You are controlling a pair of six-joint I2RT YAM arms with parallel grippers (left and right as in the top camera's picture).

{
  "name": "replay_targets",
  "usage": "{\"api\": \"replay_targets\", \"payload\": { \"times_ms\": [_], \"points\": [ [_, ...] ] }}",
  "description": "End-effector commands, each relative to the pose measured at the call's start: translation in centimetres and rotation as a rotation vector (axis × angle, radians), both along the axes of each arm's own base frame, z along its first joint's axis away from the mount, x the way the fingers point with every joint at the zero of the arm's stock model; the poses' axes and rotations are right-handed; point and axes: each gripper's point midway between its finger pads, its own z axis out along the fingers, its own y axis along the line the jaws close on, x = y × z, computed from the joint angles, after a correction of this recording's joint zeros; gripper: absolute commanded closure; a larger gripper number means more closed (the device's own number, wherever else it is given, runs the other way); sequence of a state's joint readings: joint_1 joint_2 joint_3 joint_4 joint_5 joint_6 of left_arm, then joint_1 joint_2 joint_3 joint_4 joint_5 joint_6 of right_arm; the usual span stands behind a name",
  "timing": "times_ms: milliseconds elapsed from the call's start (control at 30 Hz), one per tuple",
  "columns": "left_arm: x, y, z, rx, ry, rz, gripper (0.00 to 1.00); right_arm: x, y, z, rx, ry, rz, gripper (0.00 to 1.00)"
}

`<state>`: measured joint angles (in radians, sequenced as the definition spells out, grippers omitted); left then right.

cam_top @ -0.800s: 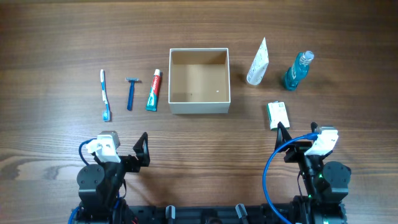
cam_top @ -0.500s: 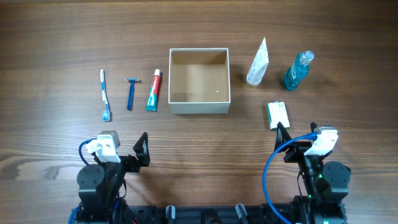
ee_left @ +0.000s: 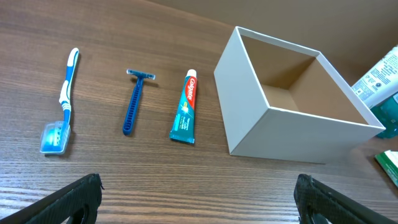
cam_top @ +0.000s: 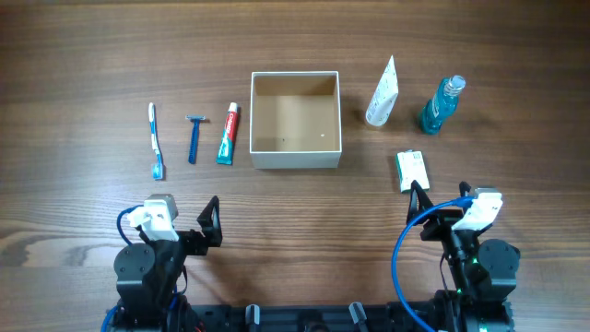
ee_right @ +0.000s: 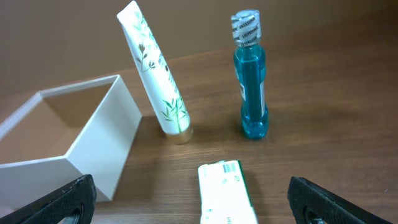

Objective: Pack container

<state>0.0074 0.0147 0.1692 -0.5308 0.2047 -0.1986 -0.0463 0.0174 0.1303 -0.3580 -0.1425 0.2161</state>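
Well, nothing's moved in the last second: my left gripper and right gripper both hang wide open short of the empty container, so packing hasn't started.

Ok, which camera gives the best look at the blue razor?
The left wrist view. There the razor lies close and large, with its head and ribbed handle clear, between the toothbrush and the toothpaste. The overhead view shows the razor whole but small. The right wrist view does not show it at all.
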Motion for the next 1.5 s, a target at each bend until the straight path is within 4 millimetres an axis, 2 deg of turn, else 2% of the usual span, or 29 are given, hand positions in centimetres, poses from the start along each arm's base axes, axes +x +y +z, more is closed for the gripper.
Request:
{"api": "replay_targets", "payload": {
  "times_ms": [0, 67, 233, 367, 533, 700, 833, 933, 1067, 1100, 1233, 1400, 1467],
  "points": [
    [-0.2, -0.9, -1.0, -0.008, 0.022, -0.055, 0.00, -0.1, 0.8, 0.0, 0.173, 0.016, 0.003, 0.00],
    [-0.2, -0.9, -1.0, -0.008, 0.022, -0.055, 0.00, -0.2, 1.8, 0.1, 0.223, 0.025, 0.050, 0.00],
    [-0.2, -0.9, -1.0, -0.008, 0.022, -0.055, 0.00, -1.1, 4.7, 0.7, 0.225, 0.026, 0.233, 0.00],
    [-0.2, -0.9, -1.0, -0.008, 0.022, -0.055, 0.00, -1.6, 5.0, 3.7, 0.206, 0.002, 0.258, 0.00],
    [-0.2, -0.9, -1.0, -0.008, 0.022, -0.055, 0.00, -1.7, 4.7, 8.8, 0.144, 0.015, 0.253, 0.00],
    [-0.2, -0.9, -1.0, -0.008, 0.022, -0.055, 0.00, -0.3, 3.2, 12.7, 0.055, 0.143, 0.183, 0.00],
    [-0.2, -0.9, -1.0, -0.008, 0.022, -0.055, 0.00, 1.2, 2.1, 13.7, 0.024, 0.329, 0.133, 0.00],
    [-0.2, -0.9, -1.0, -0.008, 0.022, -0.055, 0.00, 2.6, 2.1, 14.4, 0.021, 0.428, 0.143, 0.00],
    [-0.2, -0.9, -1.0, -0.008, 0.022, -0.055, 0.00, 5.1, 3.8, 15.8, 0.071, 0.465, 0.245, 0.00],
    [-0.2, -0.9, -1.0, -0.008, 0.022, -0.055, 0.00, 6.4, 3.5, 15.8, 0.043, 0.472, 0.243, 0.00],
    [-0.2, -0.9, -1.0, -0.008, 0.022, -0.055, 0.00, 9.6, 0.4, 14.4, -0.029, 0.533, 0.081, 0.00],
    [-0.2, -0.9, -1.0, -0.008, 0.022, -0.055, 0.00, 12.0, -2.2, 11.1, -0.056, 0.646, -0.071, 0.00],
    [-0.2, -0.9, -1.0, -0.008, 0.022, -0.055, 0.00, 12.9, -2.6, 10.1, -0.057, 0.666, -0.080, 0.00]
  ]
}}
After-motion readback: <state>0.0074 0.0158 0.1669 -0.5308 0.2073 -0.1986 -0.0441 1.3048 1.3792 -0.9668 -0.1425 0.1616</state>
